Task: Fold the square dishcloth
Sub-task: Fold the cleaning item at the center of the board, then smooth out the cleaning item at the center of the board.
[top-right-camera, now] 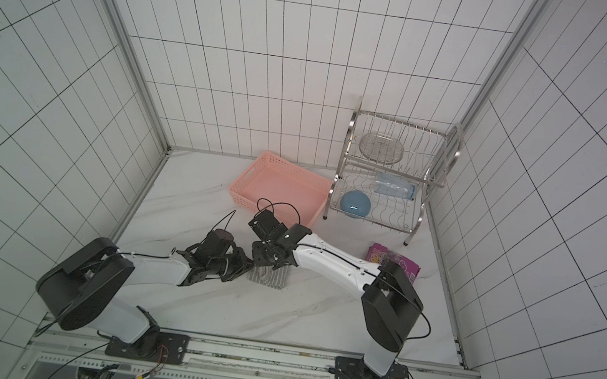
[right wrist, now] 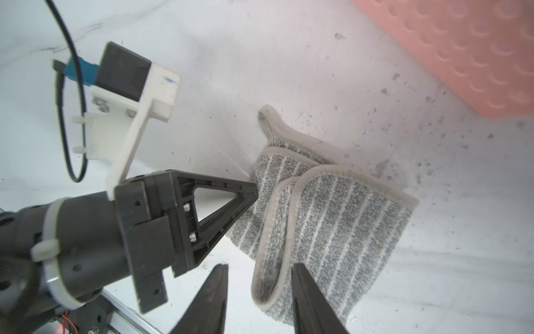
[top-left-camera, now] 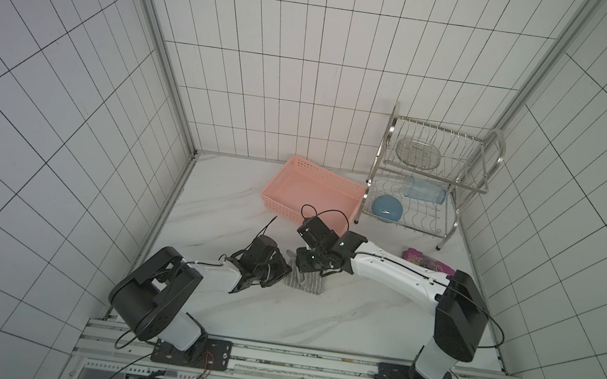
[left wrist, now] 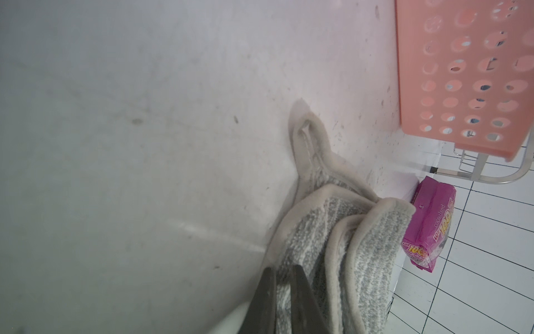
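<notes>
- The grey white-striped square dishcloth [right wrist: 332, 219] has a nubby weave, a pale piped hem and rounded corners. It lies doubled over on the white marble-look worktop [top-left-camera: 336, 316], with its corner loop toward 11 o'clock.
- The left pincer [left wrist: 282, 269] pinches the cloth's 9 o'clock edge.
- The right pincer [right wrist: 260, 267] stands parted over the folded hem.
- There is open room at 6 o'clock. A perforated pink plastic basket [top-left-camera: 279, 203] sits at 12, and a glossy purple snack packet [top-left-camera: 425, 260] at 3.

The dishcloth [top-left-camera: 308, 282] lies at mid-counter [top-left-camera: 315, 321]. The basket [top-left-camera: 272, 196] stands behind it. The rack [top-left-camera: 390, 138] stands right of the basket, with a bowl [top-left-camera: 387, 207] and a bottle [top-left-camera: 424, 191] on its lower shelf. The packet [top-left-camera: 425, 260] lies before the rack.
</notes>
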Controlling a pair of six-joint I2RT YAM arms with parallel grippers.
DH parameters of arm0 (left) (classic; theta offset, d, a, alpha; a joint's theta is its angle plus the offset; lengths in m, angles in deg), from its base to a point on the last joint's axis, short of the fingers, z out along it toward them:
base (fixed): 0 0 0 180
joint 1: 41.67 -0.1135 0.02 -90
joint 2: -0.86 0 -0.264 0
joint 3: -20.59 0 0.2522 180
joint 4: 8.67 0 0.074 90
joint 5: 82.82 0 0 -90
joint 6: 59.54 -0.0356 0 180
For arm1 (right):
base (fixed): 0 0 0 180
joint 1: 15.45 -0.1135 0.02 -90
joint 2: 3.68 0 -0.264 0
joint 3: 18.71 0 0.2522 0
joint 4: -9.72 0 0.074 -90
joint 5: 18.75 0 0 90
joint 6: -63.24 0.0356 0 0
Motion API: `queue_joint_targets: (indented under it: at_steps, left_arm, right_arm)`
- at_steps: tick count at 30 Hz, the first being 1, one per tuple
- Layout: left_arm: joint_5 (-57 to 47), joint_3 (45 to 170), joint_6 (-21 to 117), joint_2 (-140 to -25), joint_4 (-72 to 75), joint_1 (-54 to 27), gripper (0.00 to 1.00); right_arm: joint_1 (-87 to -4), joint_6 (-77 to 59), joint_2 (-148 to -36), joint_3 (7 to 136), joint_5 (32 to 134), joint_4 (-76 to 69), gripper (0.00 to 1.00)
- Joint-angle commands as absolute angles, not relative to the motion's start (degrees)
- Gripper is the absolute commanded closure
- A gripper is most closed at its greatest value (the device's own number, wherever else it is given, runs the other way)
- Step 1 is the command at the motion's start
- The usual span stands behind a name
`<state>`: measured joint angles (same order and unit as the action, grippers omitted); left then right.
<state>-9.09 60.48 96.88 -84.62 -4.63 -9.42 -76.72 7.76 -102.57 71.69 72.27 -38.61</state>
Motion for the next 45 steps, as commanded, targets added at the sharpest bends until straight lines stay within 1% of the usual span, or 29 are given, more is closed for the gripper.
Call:
queue_joint_targets:
  at_steps: [1,3,7,14,20,22,27,28,33,34,38,39,45]
  left_arm:
    - [-7.9,60.3,96.2,-85.0,-1.4,-9.7,0.86]
    - [-7.8,60.3,96.2,-85.0,-1.4,-9.7,0.86]
    - [-7.9,60.2,96.0,-85.6,-1.5,-9.8,0.86]
    - [-8.5,59.9,96.1,-86.6,-2.5,-9.8,0.86]
    - [-9.8,59.4,96.4,-86.9,-4.1,-9.9,0.87]
    - [-10.1,59.4,96.5,-87.0,-4.4,-9.9,0.87]
    - [-10.7,59.2,96.5,-87.0,-5.0,-9.9,0.9]
    - [-10.8,59.1,96.6,-87.0,-5.1,-9.8,0.9]
    - [-10.9,58.9,96.8,-86.9,-5.3,-9.8,0.9]
    - [-10.9,58.8,96.9,-86.8,-5.3,-9.8,0.9]
    - [-11.0,58.9,97.0,-86.9,-5.5,-9.8,0.9]
    - [-11.0,58.8,97.0,-86.9,-5.6,-9.8,0.9]
    - [-11.4,58.9,97.3,-87.2,-6.3,-9.5,0.91]
  right_arm:
    - [-77.9,8.7,-102.0,69.1,72.2,-41.2,0.61]
    - [-78.5,8.5,-102.5,68.3,72.5,-41.6,0.59]
    - [-80.3,7.1,-104.3,68.4,72.7,-42.7,0.52]
    - [-82.1,5.3,-108.2,71.7,68.9,-45.8,0.43]
    - [-82.1,5.0,-111.2,72.9,65.6,-49.0,0.42]
    - [-82.0,5.0,-111.8,73.3,64.7,-49.4,0.45]
    - [-82.1,5.5,-112.1,73.8,62.3,-49.6,0.64]
    - [-82.0,5.5,-112.1,73.9,61.9,-49.6,0.67]
    - [-81.9,5.7,-112.7,74.0,61.6,-49.8,0.69]
    - [-81.9,5.6,-112.8,74.2,61.6,-49.8,0.72]
    - [-81.8,5.4,-112.5,75.0,62.1,-49.8,0.96]
    - [-81.9,5.3,-112.1,75.1,62.3,-49.6,1.0]
    - [-81.9,5.1,-108.5,76.0,62.5,-47.7,1.0]
